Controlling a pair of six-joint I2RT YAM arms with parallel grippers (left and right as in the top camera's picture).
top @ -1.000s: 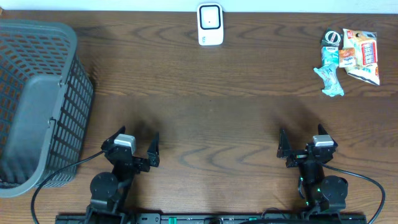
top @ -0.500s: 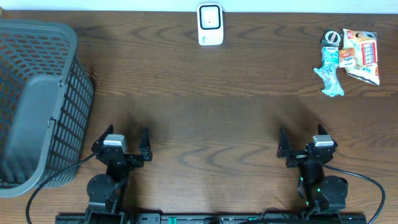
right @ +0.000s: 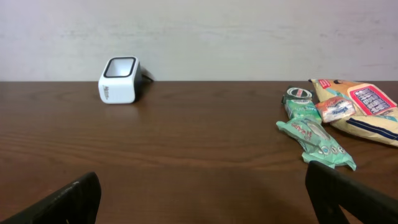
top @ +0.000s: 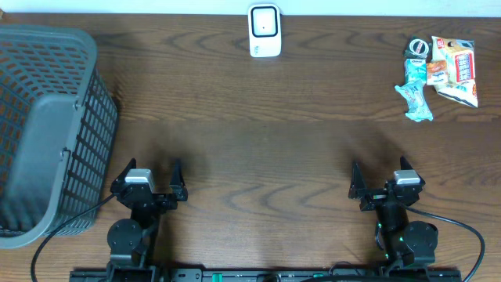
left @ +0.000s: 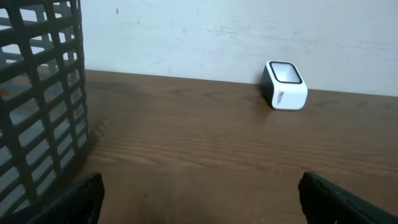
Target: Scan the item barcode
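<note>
A white barcode scanner (top: 264,30) stands at the far middle edge of the table; both wrist views show it too, scanner (left: 286,84) and scanner (right: 119,79). The items lie in a small pile at the far right: a green packet (top: 413,98), an orange-and-yellow snack bag (top: 458,70) and a small round pack (top: 419,48). The right wrist view has the green packet (right: 314,140) and the snack bag (right: 364,109) ahead on the right. My left gripper (top: 152,168) and right gripper (top: 379,168) are held well above the table at the near edge, both open and empty, far from the items.
A large grey plastic basket (top: 47,133) fills the left side of the table, close to my left gripper, and its lattice wall (left: 37,93) shows at the left of the left wrist view. A white wall runs behind the table's far edge.
My left gripper has shifted to the left and turned to face straight ahead, closer to the basket. The right arm and the items have not moved.
</note>
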